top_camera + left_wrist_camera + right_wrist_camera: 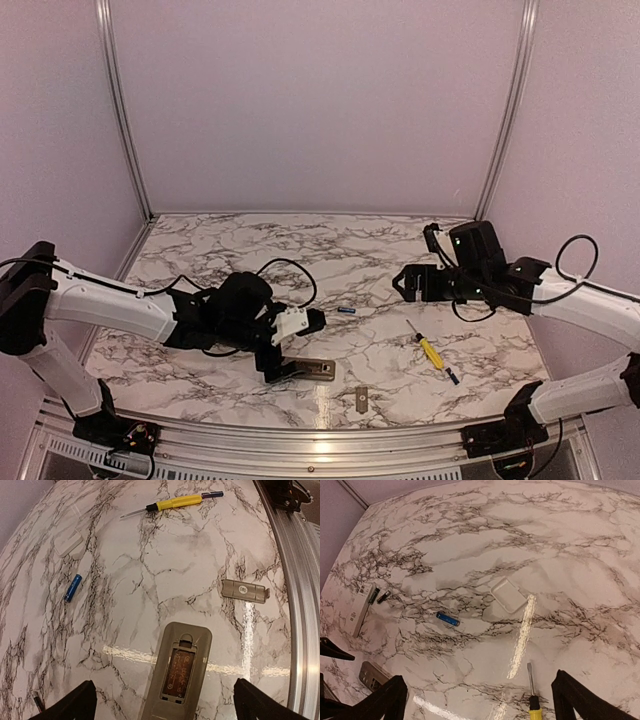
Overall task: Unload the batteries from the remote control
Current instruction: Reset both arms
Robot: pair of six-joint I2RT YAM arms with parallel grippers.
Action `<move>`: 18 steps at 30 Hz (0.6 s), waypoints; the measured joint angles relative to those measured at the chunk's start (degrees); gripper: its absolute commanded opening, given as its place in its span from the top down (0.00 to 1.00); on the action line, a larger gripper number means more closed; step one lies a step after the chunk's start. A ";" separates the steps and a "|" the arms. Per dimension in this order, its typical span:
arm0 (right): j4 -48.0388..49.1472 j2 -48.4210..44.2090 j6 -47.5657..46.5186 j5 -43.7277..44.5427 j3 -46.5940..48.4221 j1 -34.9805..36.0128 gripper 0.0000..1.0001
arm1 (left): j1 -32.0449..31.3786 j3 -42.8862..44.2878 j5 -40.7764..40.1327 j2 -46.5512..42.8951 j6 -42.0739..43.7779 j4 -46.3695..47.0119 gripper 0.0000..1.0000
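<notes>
The tan remote lies back-up on the marble near the front edge, its battery bay open and showing only a bare brown inside. It also shows in the top view. One blue battery lies loose on the table, also in the right wrist view and the top view. A second small dark cylinder lies beside my left gripper. My left gripper is open wide, straddling the remote's near end. My right gripper is open and empty, hovering above the table at the right.
A yellow-handled screwdriver lies at the right front. The small grey cover plate lies near the metal front rail. A small white tray sits mid-table. Walls close the back and sides.
</notes>
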 measured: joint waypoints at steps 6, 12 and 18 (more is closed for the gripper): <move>-0.59 -4.11 -3.43 2.64 10.05 -0.02 0.01 | 0.28 1.14 -3.13 -4.09 -1.97 0.00 0.01; -1.66 -5.40 -4.57 5.95 15.13 -0.02 0.01 | 1.20 4.31 -10.25 -7.67 -3.15 -0.07 0.01; -4.20 -5.73 -4.26 7.82 15.65 -0.02 0.01 | 2.34 8.31 -19.04 -10.93 -3.37 -0.24 0.01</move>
